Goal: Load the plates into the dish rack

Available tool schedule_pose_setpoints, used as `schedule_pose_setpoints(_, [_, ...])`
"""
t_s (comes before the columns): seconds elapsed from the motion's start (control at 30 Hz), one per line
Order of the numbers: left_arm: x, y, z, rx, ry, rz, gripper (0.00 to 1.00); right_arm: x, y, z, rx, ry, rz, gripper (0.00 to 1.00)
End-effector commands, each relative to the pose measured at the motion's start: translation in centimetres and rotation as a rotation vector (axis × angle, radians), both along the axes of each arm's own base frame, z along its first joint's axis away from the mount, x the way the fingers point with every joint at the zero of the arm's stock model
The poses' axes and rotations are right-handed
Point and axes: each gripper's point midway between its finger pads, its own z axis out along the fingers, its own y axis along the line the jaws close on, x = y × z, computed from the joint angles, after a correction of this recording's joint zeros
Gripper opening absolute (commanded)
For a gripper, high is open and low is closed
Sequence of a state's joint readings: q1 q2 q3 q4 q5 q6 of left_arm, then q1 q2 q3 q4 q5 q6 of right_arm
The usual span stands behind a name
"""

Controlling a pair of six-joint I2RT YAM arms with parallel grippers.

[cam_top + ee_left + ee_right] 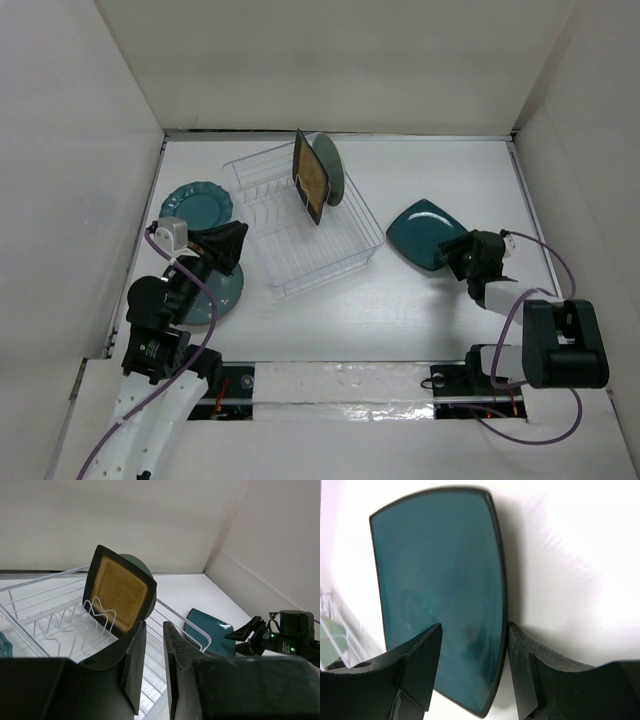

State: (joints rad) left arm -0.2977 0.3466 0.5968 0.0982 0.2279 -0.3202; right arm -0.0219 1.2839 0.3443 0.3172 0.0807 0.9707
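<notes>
The clear dish rack [318,248] stands mid-table. The square mustard-yellow plate [311,180] stands upright in it, with the pale green plate [331,166] just behind. Both also show in the left wrist view, the mustard plate [120,592] in front of the green one [132,560]. The scalloped teal plate [196,206] lies flat at the left. The round teal-blue plate [222,293] lies under my left arm. My left gripper [226,245] [154,626] is narrowly open and empty, beside the rack. The squarish dark teal plate [425,233] [440,580] lies flat at the right. My right gripper [458,256] [475,628] is open, straddling its near rim.
White walls close in the table on the left, back and right. The rack's wire rim [180,617] is just ahead of my left fingers. My right arm's purple cable [535,265] loops near the right wall.
</notes>
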Motion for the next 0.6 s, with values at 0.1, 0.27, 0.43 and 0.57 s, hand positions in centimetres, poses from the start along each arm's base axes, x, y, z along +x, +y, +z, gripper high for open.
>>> schedule_pose_setpoints(0.1, [0.1, -0.1, 1.3, 0.000, -0.041, -0.001, 0.18, 1.4, 0.7, 1.5, 0.028, -0.086, 0.106, 0.57])
schedule_pose_setpoints(0.27, [0.2, -0.1, 1.2, 0.002, -0.037, -0.001, 0.18, 1.1, 0.1, 1.0, 0.081, -0.058, 0.133, 0.41])
schedule_pose_setpoints(0.43, [0.1, -0.3, 1.3, -0.002, -0.041, -0.012, 0.18, 0.9, -1.0, -0.5, 0.128, -0.005, 0.158, 0.38])
schedule_pose_setpoints(0.57, [0.1, -0.1, 1.3, -0.003, -0.039, -0.003, 0.18, 1.4, -1.4, -1.7, 0.179, 0.028, 0.196, 0.40])
